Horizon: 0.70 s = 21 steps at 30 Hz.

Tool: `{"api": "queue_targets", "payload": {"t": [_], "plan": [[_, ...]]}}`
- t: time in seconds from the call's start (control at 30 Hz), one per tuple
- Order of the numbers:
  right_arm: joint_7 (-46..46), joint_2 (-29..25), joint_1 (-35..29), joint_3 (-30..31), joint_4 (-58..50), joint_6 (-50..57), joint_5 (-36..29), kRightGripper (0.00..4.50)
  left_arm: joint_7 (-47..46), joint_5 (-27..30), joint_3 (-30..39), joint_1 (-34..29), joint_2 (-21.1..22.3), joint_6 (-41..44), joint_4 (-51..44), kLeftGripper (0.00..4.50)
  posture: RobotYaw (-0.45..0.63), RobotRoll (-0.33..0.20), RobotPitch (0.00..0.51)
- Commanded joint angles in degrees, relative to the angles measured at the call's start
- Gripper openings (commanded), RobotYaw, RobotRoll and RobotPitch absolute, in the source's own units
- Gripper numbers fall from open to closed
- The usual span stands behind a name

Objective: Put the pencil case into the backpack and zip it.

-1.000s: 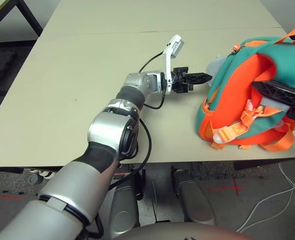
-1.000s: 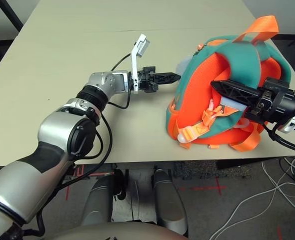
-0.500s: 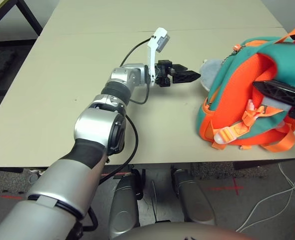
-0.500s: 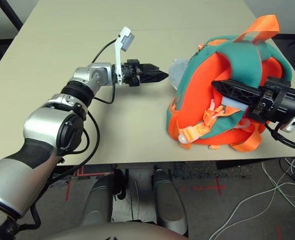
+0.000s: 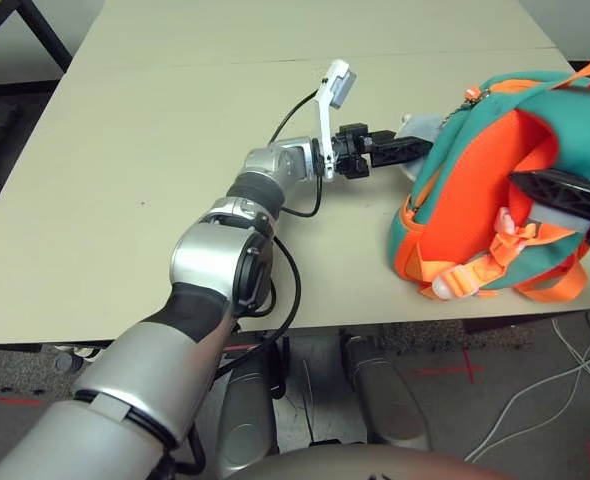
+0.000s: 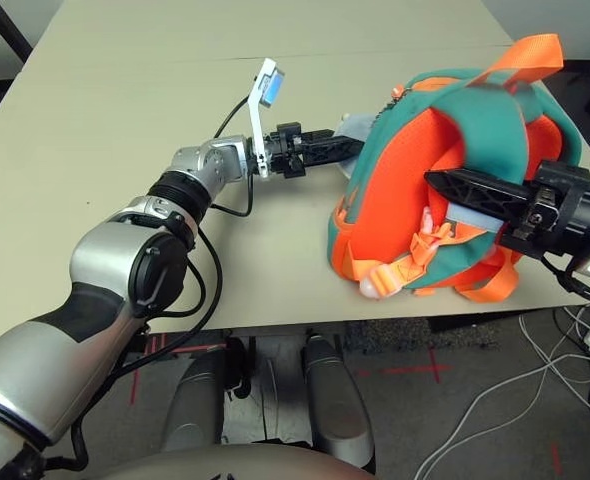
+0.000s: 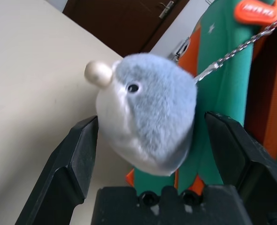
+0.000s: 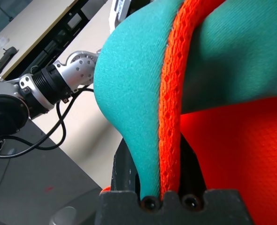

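Note:
The teal backpack [image 5: 455, 150] with orange trim and straps stands upright at the right of the table, its orange back panel facing me. Its grey plush charm [image 7: 148, 122] hangs on a chain at the side facing my left arm. My left gripper [image 5: 405, 148] is open, one finger on each side of the charm, which sits between them without being pinched. My right gripper [image 6: 445, 185] reaches in from the right and is shut on the backpack's teal and orange padded edge [image 8: 152, 93]. The pencil case is out of view.
The beige table [image 5: 155, 130] stretches bare to the left and behind my left arm. Its front edge runs just below the backpack. Cables [image 6: 495, 400] lie on the floor at the lower right.
My left gripper has opened. It drew back to the left, then came forward again, and now straddles the plush charm. The right gripper keeps its hold; the backpack has tilted slightly.

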State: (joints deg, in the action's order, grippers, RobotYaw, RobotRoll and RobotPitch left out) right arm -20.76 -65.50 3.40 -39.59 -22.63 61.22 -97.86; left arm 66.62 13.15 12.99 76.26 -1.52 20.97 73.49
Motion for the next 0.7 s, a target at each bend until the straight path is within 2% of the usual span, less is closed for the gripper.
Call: {"api": "queue_targets", "payload": {"t": [0.03,0.17,0.3,0.5,0.57,0.6,0.7], "plan": [[0.03,-0.89,0.02,-0.92,-0.95,-0.21,-1.03,0.05,-0.15,-0.39,0.0,-0.5,-0.44,0.43,1.47,4.5,-0.43,0.0,0.249],[-0.09,-0.96,0.83,0.02,-0.59,-0.55,-0.69,0.05,1.03,-0.67,-0.45,-0.47,-0.18,1.0,1.55,4.5,-0.42,0.0,0.249],[-0.15,-0.81,1.42,0.76,-0.46,-0.75,-0.38,0.05,1.97,-0.8,-0.71,-0.35,0.09,1.79,1.52,3.2,-0.42,0.0,0.249],[-0.12,-0.38,1.62,1.25,-0.55,-1.02,-0.11,0.05,3.42,-0.99,-1.16,-0.07,-0.11,0.81,1.14,0.86,-0.42,0.0,0.25],[-0.16,-0.2,1.57,1.3,-0.6,-1.11,0.02,0.05,3.8,-1.06,-1.37,0.02,-0.26,-0.08,0.95,0.22,-0.42,0.0,0.249],[-0.2,-0.12,1.53,1.31,-0.61,-1.14,0.1,0.05,3.85,-1.12,-1.45,0.05,-0.33,-0.53,0.88,0.01,-0.41,0.0,0.25],[-0.43,0.06,1.83,1.75,-0.34,-1.33,0.63,0.05,3.63,-1.5,-1.89,0.34,-0.03,-1.29,0.68,0.0,-0.39,0.0,0.254]]}}
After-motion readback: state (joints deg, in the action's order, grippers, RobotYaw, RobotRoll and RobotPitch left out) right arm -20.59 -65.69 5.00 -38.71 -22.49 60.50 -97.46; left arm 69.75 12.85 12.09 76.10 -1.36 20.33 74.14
